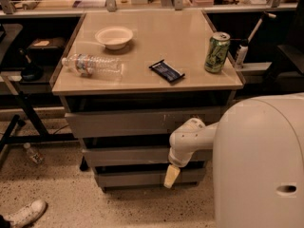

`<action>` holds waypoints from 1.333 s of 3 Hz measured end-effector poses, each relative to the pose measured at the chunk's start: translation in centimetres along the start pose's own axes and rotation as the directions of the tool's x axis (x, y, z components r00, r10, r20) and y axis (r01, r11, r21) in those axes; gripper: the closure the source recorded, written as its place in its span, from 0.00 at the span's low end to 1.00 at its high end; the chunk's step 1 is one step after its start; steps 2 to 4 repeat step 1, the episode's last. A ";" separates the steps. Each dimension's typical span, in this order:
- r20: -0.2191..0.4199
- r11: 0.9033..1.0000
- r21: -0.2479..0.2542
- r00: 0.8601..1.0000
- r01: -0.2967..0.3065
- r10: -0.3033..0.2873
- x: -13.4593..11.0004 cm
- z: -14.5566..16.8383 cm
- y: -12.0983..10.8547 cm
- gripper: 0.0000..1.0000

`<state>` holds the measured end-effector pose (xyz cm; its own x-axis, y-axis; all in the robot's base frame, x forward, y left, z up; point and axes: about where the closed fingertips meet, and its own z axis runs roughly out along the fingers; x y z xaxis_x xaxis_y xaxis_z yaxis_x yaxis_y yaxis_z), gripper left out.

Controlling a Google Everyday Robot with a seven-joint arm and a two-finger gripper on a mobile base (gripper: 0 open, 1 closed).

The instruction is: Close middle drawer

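The middle drawer [128, 156] shows as a plain grey front under the scratched top drawer front [142, 122] of the cabinet. It sits nearly in line with the other fronts, and its inside does not show. A narrower bottom drawer front [137, 178] lies below it. My arm reaches left from my white body [261, 165], with its wrist [187, 137] in front of the middle drawer's right part. My gripper [171, 175] hangs down with a pale tip in front of the bottom drawer front.
On the tabletop [156, 46] are a white bowl [114, 36], a lying plastic bottle [92, 65], a dark snack bar [166, 71] and a green can [216, 52]. A small bottle [32, 153] and a shoe [26, 213] lie on the floor to the left.
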<state>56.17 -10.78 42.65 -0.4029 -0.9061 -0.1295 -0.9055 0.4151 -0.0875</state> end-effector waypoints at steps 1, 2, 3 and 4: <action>0.000 1.000 0.000 1.000 0.000 0.000 0.0 0.0 0.0 0.00; 0.000 1.000 0.000 1.000 0.000 0.000 0.0 0.0 0.0 0.00; 0.000 1.000 0.000 1.000 0.000 0.000 0.0 0.0 0.0 0.00; 0.000 1.000 0.000 1.000 0.000 0.000 0.0 0.0 0.0 0.00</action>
